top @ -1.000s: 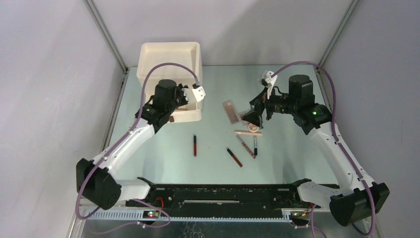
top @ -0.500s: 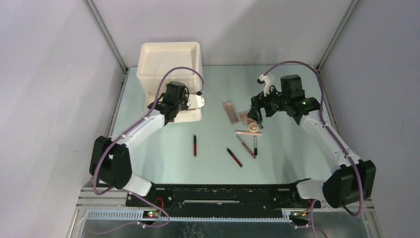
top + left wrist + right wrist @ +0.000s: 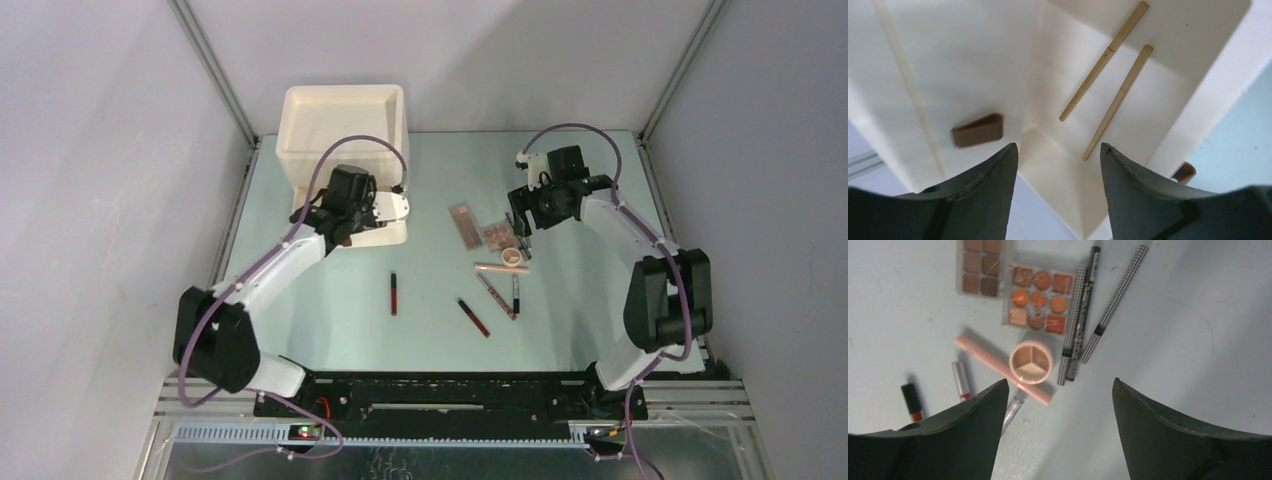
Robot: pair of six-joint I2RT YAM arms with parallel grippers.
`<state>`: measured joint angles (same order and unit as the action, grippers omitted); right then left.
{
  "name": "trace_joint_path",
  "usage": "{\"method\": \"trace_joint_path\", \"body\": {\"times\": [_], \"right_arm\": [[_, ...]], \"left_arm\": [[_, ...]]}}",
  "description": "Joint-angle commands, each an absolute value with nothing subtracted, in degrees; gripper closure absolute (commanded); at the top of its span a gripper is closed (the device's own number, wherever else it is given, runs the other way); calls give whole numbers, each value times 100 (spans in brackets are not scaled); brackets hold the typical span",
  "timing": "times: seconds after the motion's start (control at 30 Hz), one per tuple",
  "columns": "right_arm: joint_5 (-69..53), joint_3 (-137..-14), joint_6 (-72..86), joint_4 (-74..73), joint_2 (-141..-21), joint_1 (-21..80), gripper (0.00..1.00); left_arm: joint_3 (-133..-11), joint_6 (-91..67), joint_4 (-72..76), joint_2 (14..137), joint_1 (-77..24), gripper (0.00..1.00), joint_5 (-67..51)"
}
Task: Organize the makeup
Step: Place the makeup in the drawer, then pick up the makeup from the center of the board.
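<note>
Hovering over the cream plastic drawer box point(image 3: 948, 50), the left gripper point(image 3: 1058, 150) has its jaws apart and empty; two thin tan pencils point(image 3: 1120, 97) lie in the open drawer below. The right gripper point(image 3: 1060, 382), likewise spread and empty, hangs above the round tan compact point(image 3: 1031, 361) and pink-brown rectangular palettes point(image 3: 1039, 297) on the pale green table point(image 3: 570, 300).

The pale blue-green counter point(image 3: 600, 310) carries a cream box point(image 3: 340, 110) at its far left corner. Right of centre lie a long palette point(image 3: 464, 225) with a square palette point(image 3: 497, 236) just beside it, a round compact point(image 3: 511, 257) touching a pink tube point(image 3: 500, 268), and checked pencils point(image 3: 1115, 302). Nearer, a dark-red tube point(image 3: 394, 293) lies alone, well apart from a second dark-red tube point(image 3: 473, 316).
</note>
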<state>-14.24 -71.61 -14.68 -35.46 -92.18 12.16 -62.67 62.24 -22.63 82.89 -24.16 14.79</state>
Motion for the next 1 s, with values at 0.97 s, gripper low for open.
{"method": "trace_joint_path", "body": {"times": [0.97], "right_arm": [[-670,-9492,-1462,-4243,-12361,1002,50]], "left_arm": [[-5160,4650,-2575,4757,-2387,7,-271]]}}
